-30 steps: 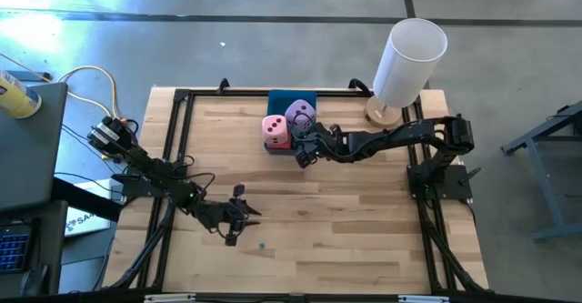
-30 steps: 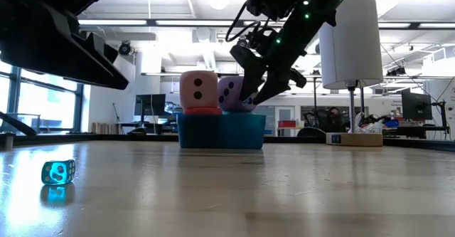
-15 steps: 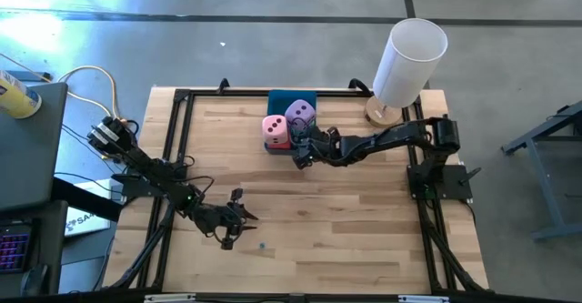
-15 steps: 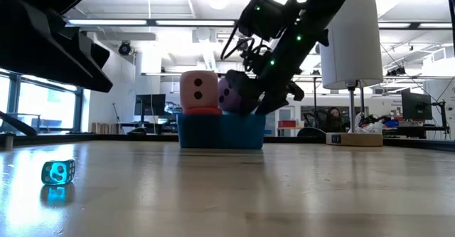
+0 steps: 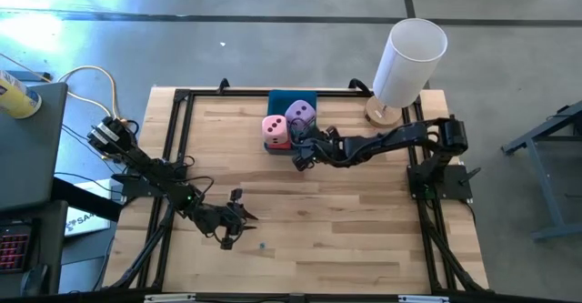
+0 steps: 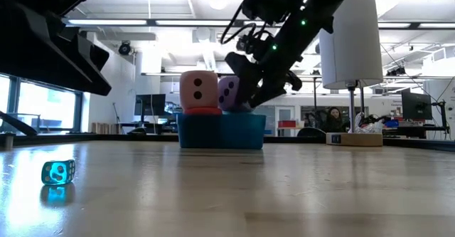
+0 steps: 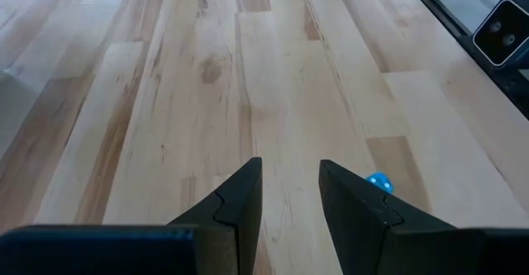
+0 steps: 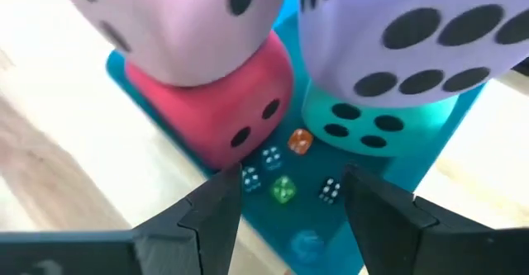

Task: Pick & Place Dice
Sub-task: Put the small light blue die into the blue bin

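**Dice stacked in the tray, right claw at its front edge**

Dice sit in the blue tray at the far side of the table, just ahead of the right gripper. Straight before its fingers, the pink die rests on the red die; beside that pair, the purple die rests on the teal die. The two stacks stand side by side with a narrow gap between them. Below them, between the right gripper's fingertips in its wrist view, lie several tiny dice on the tray floor: white-spotted blue ones, a green one and an orange one.

The right gripper's fingers stand apart with nothing between them, hovering above the tray's near edge, close to the purple die in the low view.

The left gripper is well apart from the tray, over the near-left part of the table. Its fingers are parted by a narrow gap and hold nothing. A small blue die lies on the wood just beside and ahead of one of its fingertips, not between them.
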Robot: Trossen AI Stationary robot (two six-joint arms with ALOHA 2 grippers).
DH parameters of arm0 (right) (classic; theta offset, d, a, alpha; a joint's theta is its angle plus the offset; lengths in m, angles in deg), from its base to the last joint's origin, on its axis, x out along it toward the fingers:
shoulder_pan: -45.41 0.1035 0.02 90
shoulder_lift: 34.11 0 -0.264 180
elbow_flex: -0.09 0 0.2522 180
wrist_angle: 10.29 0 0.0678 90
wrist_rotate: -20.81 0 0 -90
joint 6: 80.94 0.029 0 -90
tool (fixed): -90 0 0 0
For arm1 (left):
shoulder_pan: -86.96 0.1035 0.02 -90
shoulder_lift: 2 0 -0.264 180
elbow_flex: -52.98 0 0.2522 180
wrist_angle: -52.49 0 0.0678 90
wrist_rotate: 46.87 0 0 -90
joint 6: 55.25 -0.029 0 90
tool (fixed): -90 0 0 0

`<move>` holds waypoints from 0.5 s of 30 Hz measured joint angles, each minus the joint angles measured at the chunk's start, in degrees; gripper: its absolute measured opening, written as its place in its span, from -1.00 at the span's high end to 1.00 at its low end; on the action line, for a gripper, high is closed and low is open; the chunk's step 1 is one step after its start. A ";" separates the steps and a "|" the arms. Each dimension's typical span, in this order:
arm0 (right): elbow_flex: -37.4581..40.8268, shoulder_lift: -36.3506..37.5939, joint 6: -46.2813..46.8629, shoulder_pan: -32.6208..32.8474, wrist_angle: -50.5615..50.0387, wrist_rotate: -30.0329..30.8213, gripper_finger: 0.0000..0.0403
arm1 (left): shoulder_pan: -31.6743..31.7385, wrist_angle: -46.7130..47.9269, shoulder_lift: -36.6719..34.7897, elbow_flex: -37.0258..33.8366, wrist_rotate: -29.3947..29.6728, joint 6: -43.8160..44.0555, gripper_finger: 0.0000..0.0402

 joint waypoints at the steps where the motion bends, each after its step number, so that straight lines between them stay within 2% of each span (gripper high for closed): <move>1: 0.00 0.01 0.01 0.18 -0.03 -0.05 0.02 | 0.00 0.00 0.00 0.00 0.00 0.00 0.42; 9: 0.08 1.67 -4.58 2.55 2.40 0.30 0.02 | -0.02 -0.08 0.00 0.00 0.00 0.00 0.42; 15: 0.07 4.98 -9.97 7.47 6.73 -0.34 0.02 | -0.02 0.27 0.00 -0.02 -1.02 -1.68 0.42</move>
